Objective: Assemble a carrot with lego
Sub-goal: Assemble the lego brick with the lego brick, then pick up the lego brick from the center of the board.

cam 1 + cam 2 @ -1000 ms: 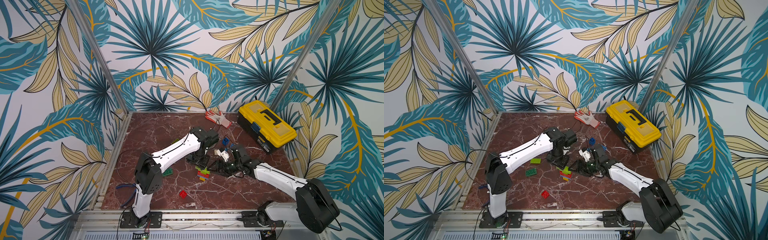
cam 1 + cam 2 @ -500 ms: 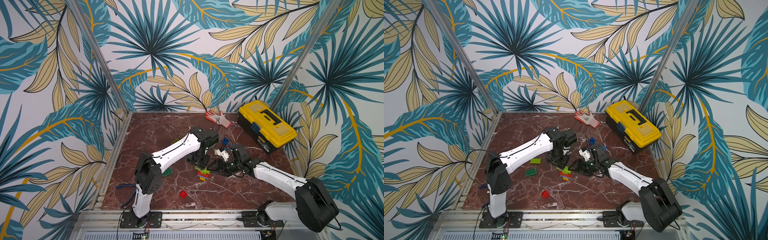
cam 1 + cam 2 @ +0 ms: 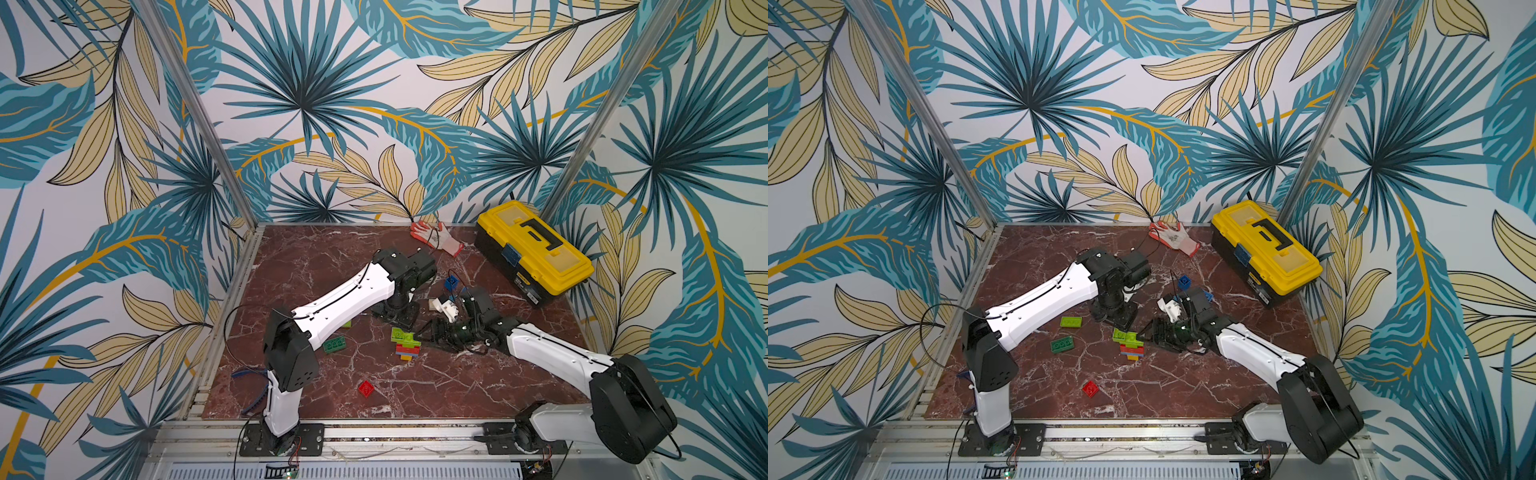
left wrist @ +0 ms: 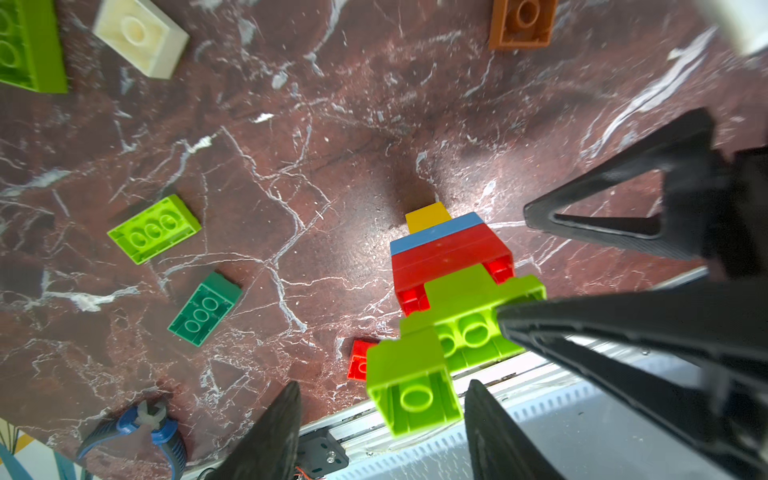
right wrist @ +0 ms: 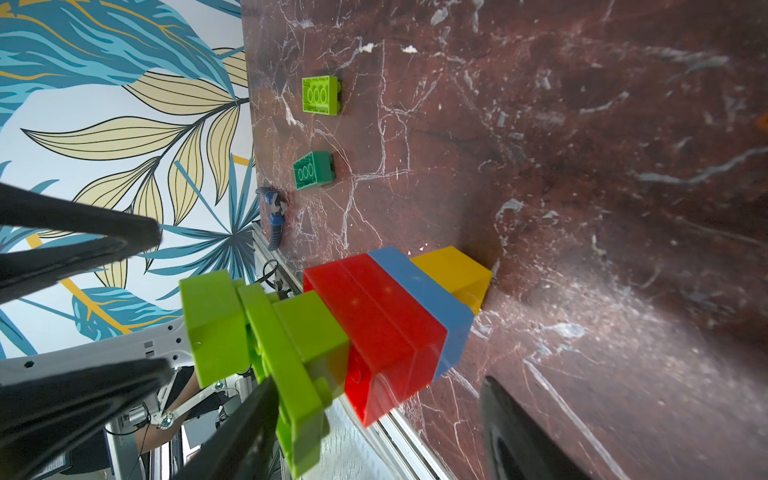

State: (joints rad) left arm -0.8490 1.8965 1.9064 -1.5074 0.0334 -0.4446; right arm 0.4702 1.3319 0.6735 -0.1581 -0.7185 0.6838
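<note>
The lego carrot (image 3: pixel 405 345) (image 3: pixel 1130 343) stands on the marble with a yellow brick at its foot, then blue, red (image 4: pixel 451 257) and lime green bricks. Its topmost lime brick (image 4: pixel 411 388) sits just below my left gripper's (image 4: pixel 382 384) fingertips, and that gripper is open. My right gripper (image 5: pixel 379 381) is open around the stack from the side. One of its fingers (image 4: pixel 615 332) rests against the lime part (image 5: pixel 291 353), and the other finger (image 5: pixel 519 432) is apart from the red bricks. Loose lego lies around: lime (image 4: pixel 154 228), dark green (image 3: pixel 335 345), red (image 3: pixel 365 388), cream (image 4: pixel 139 37), orange (image 4: pixel 523 23), blue (image 3: pixel 452 284).
A yellow toolbox (image 3: pixel 534 251) stands at the back right, with a red and white glove (image 3: pixel 436 237) beside it. A pair of blue-handled pliers lies at the front left edge. The metal rail (image 3: pixel 374 432) runs along the front. Patterned walls close three sides.
</note>
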